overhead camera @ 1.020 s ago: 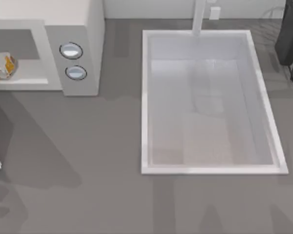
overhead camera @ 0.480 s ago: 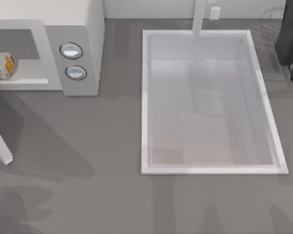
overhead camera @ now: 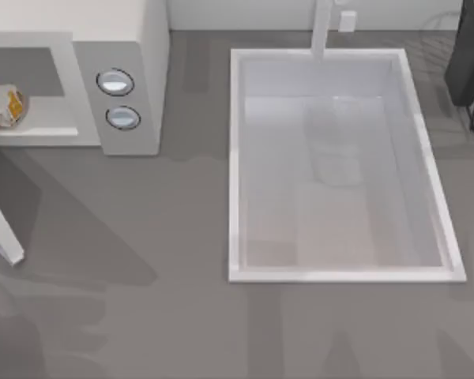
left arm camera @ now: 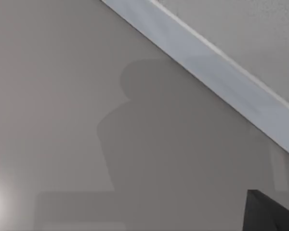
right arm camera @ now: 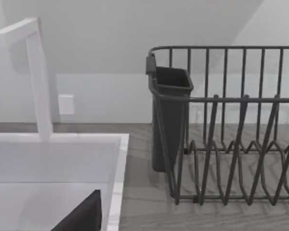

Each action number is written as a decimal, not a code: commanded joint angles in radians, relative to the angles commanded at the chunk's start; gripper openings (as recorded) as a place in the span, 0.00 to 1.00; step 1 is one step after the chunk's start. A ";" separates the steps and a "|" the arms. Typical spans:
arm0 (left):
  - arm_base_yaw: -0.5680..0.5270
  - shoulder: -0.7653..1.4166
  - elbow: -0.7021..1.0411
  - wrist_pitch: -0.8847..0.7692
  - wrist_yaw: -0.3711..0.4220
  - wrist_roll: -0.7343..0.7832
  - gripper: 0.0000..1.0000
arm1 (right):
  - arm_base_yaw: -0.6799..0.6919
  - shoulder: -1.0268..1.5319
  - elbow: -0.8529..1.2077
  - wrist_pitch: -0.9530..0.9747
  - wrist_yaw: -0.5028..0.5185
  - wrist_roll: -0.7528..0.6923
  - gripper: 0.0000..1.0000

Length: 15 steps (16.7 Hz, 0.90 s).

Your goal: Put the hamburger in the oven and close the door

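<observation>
We've got the hamburger [overhead camera: 1, 106] sitting inside the oven [overhead camera: 126, 47] cavity at the tabletop's far left corner, so what's left is the door [overhead camera: 1, 231], swung out at the left edge with its long axis angling away from the oven front. Our left arm is plainly the nearer one, though its tool's opening we cannot tell; the right arm looks parked by the dish rack [right arm camera: 241, 125].

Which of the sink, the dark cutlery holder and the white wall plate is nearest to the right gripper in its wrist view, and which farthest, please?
1. sink, directly below.
2. cutlery holder, beside the sink's far corner.
3. wall plate, on the back wall.
</observation>
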<state>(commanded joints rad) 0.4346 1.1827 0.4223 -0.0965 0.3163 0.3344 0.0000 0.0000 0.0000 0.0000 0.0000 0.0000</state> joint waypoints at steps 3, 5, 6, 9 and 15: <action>-0.141 -0.045 -0.028 0.002 -0.099 -0.108 0.00 | 0.000 0.000 0.000 0.000 0.000 0.000 1.00; -0.249 -0.079 -0.050 0.003 -0.171 -0.186 0.00 | 0.000 0.000 0.000 0.000 0.000 0.000 1.00; -0.302 -0.096 -0.060 0.004 -0.204 -0.223 0.00 | 0.000 0.000 0.000 0.000 0.000 0.000 1.00; -0.412 -0.139 -0.083 0.007 -0.280 -0.306 0.00 | 0.000 0.000 0.000 0.000 0.000 0.000 1.00; -0.429 -0.142 -0.082 0.009 -0.293 -0.324 0.00 | 0.000 0.000 0.000 0.000 0.000 0.000 1.00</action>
<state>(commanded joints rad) 0.0055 1.0408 0.3403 -0.0871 0.0230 0.0102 0.0000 0.0000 0.0000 0.0000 0.0000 0.0000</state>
